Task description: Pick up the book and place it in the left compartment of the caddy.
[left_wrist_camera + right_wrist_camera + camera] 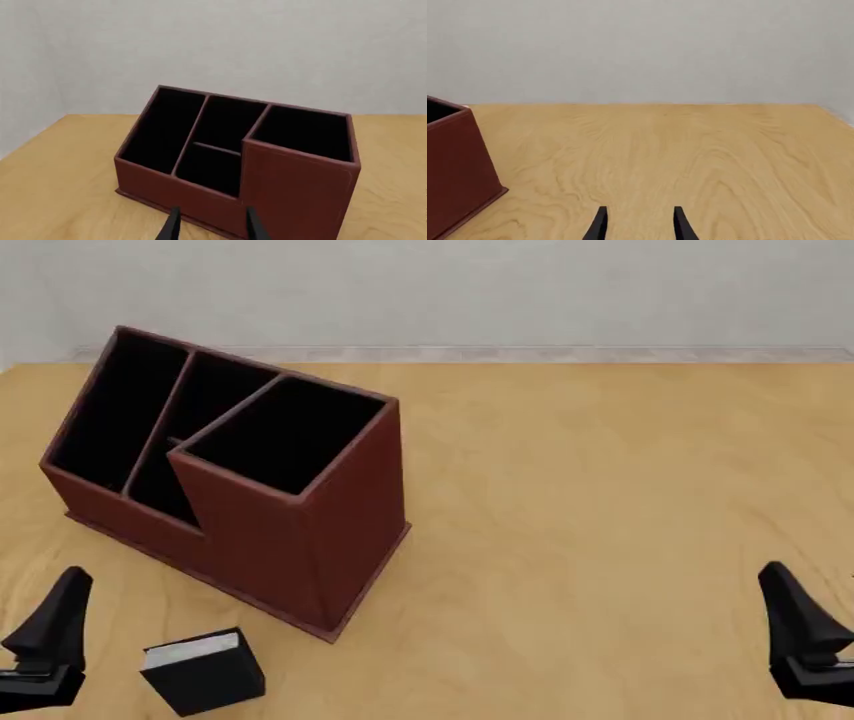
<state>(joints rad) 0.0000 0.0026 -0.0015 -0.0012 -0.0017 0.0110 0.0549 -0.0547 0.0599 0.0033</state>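
A light wooden worktop (601,500) with a wavy grain fills the scene. Along its far edge rises a plain pale grey wall (467,290).

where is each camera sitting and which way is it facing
Front view: fixed above and behind the arms, looking forward and down at the caddy and book; both grippers show, left, right.
Left wrist view: behind the left gripper, facing the caddy.
Right wrist view: behind the right gripper, facing bare table.
All three share the caddy.
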